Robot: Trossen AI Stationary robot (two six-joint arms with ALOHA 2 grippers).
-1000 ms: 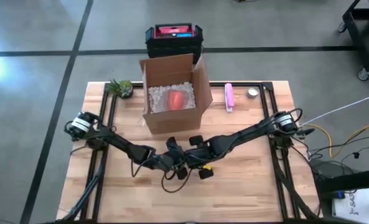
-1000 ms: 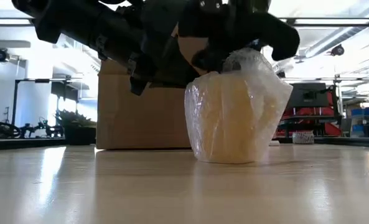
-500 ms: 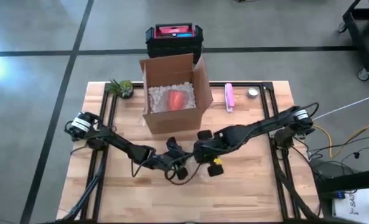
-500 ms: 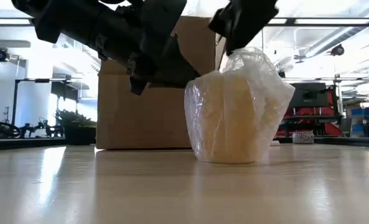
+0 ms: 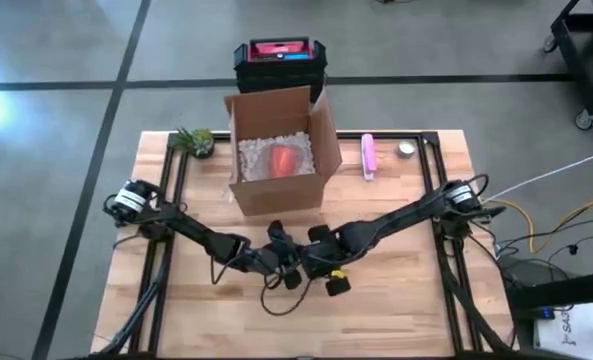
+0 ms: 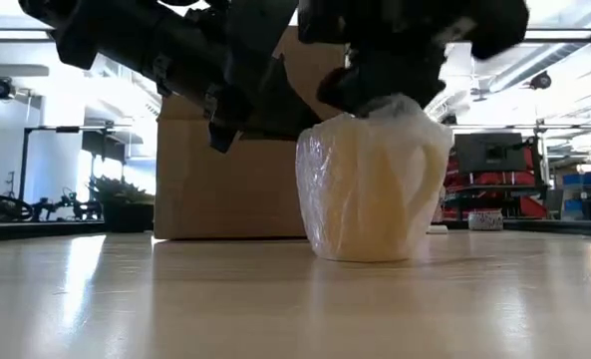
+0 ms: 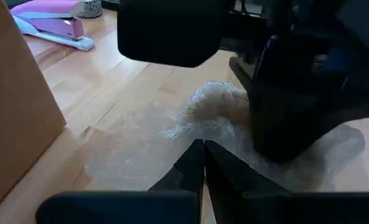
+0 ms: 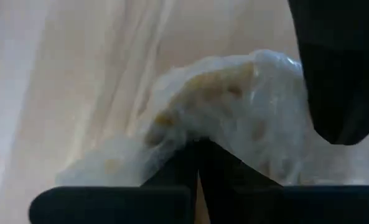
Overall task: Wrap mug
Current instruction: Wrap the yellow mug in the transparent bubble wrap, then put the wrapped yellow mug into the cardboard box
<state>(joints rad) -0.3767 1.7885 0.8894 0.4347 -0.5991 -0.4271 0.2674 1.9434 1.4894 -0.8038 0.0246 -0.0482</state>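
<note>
The mug [image 6: 370, 189] stands upright on the table, cream-coloured and covered in clear bubble wrap [image 8: 221, 106]. In the high view it is almost hidden under both grippers near the table's middle. My right gripper [image 6: 390, 95] is shut and sits on top of the wrapped mug. My left gripper [image 7: 201, 155] is shut at the mug's left side, its tips at the wrap's edge. The wrap's bunched top [image 7: 212, 106] shows beside the right gripper [image 7: 296, 87]. My left gripper has its shut fingertips on the bubble wrap's loose edge [image 7: 184, 134], high beside the mug and slanting down from the table's left. The fingers themselves hide the pinch. My right gripper presses its shut fingers down on the wrap bunched over the mug's mouth [image 8: 196, 134], coming from above, slanting from the right. The wrap is flattened under them; the mug stays on its base.
An open cardboard box [image 5: 276, 150] with white packing filler and a red object stands just behind the grippers. A pink stapler [image 5: 369, 157], a small round tin [image 5: 406, 148] and a small plant [image 5: 194, 140] lie along the far edge. The near half of the table is bare wood.
My right gripper rose off the mug and drew back toward the table's right, letting the wrap's bunched top spring up. It then came back down on the mug's top, and the wrap is pressed flat again. The mug has not shifted.
</note>
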